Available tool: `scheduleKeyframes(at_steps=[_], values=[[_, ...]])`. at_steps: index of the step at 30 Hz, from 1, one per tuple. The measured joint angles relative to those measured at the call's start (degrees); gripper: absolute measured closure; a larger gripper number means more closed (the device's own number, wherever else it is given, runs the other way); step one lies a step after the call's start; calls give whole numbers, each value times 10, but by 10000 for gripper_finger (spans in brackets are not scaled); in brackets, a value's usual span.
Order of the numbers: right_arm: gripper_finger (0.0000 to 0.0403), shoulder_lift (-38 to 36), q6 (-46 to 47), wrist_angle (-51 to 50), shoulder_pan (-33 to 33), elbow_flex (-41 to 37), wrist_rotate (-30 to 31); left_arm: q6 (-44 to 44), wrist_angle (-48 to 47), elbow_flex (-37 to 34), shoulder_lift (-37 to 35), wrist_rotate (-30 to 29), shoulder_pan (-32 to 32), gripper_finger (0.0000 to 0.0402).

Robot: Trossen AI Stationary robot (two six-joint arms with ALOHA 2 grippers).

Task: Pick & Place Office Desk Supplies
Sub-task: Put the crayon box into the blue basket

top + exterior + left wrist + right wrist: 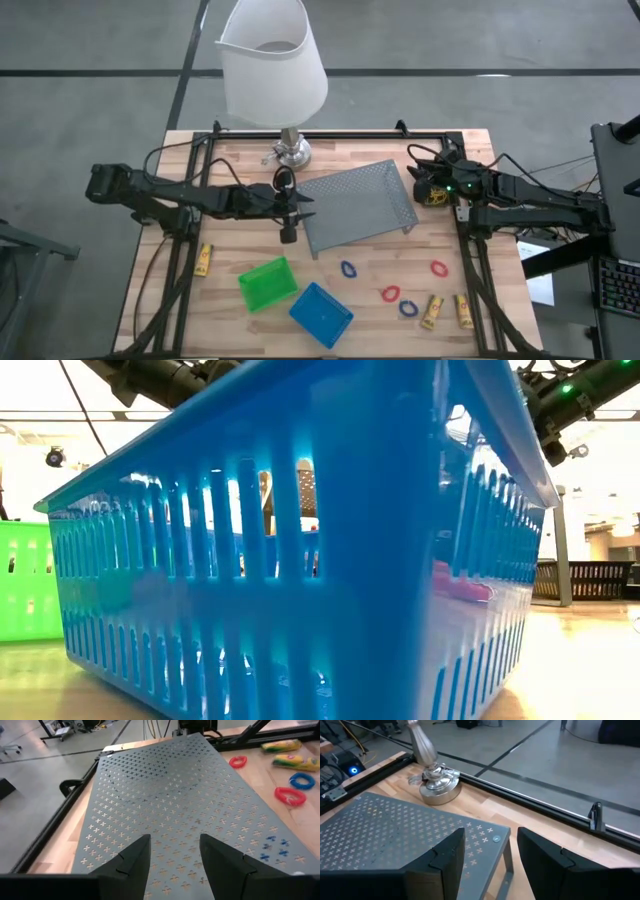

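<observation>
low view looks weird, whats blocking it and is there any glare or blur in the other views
Low view: the blue bin sits right at the lens, filling the frame, backlit by bright room light, with the green bin at the edge. High view: evenly lit, sharp. Left wrist view: soft sheen on the grey mesh tray. Right wrist view: highlights on the metal lamp base.

right gripper (487, 857) open | over grey mesh tray (385, 835) corner | lamp base (439, 787) beyond tray
</observation>
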Motion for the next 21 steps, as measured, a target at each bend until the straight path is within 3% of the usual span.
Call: scheduleKeyframes(at_steps=[21], values=[[225, 1, 0, -1, 0, 0, -2, -5, 0, 0, -1, 2, 0, 227]])
